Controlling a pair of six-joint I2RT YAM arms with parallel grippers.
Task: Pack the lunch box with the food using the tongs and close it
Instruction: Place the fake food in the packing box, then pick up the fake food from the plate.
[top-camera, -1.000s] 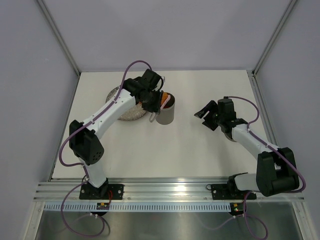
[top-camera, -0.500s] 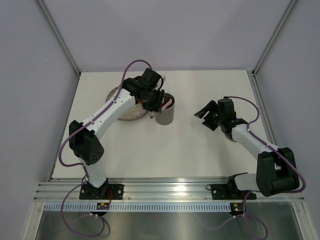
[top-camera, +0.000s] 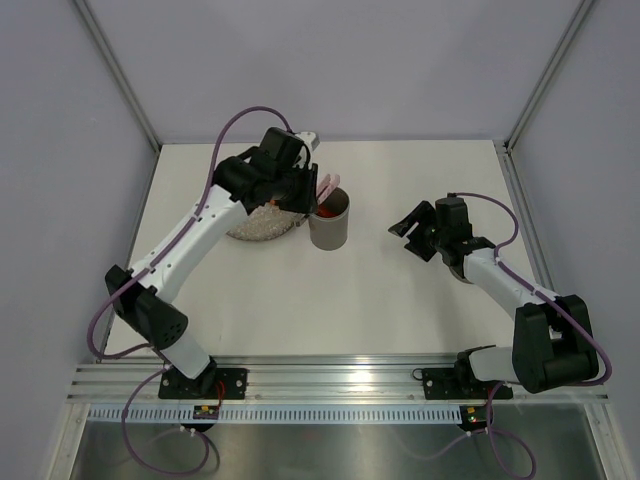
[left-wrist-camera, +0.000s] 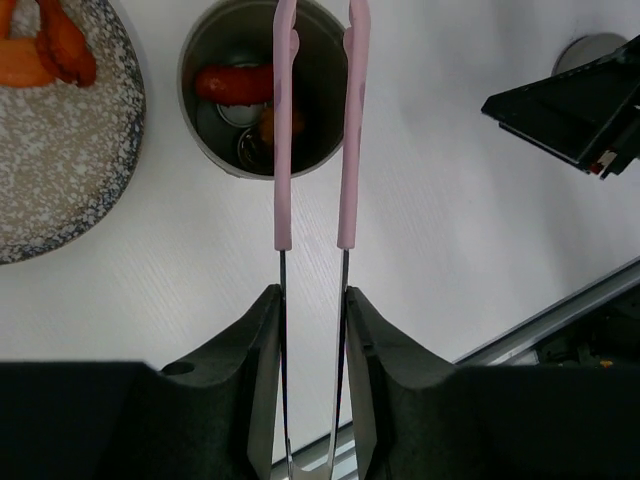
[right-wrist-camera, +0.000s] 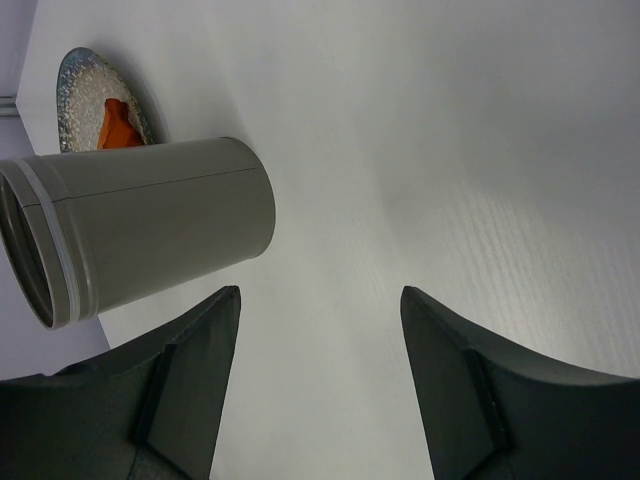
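Note:
The pink tongs (left-wrist-camera: 283, 130) run straight up the left wrist view, and my left gripper (left-wrist-camera: 312, 292) is shut on their thin metal end. Their arms pass above the grey lunch box (left-wrist-camera: 205, 150), and their tips leave the top of that view. A red piece of food (left-wrist-camera: 232, 82) and an orange piece lie inside the box. More orange and red food (left-wrist-camera: 45, 55) rests on the speckled plate (left-wrist-camera: 70, 170). From above, the tongs (top-camera: 328, 185) reach over the lunch box (top-camera: 330, 232). My right gripper (top-camera: 413, 228) stands open to the right of the box, holding nothing.
A small flat grey disc (left-wrist-camera: 592, 48) lies by the right arm. In the right wrist view the lunch box (right-wrist-camera: 150, 230) fills the left side, with the plate (right-wrist-camera: 80, 75) behind it. Bare white table lies between the box and my right gripper (right-wrist-camera: 320, 300).
The left arm has drawn back and to the left, lifting the tongs away from the lunch box mouth. The orange piece seen at the tongs earlier now lies inside. The right arm has not moved.

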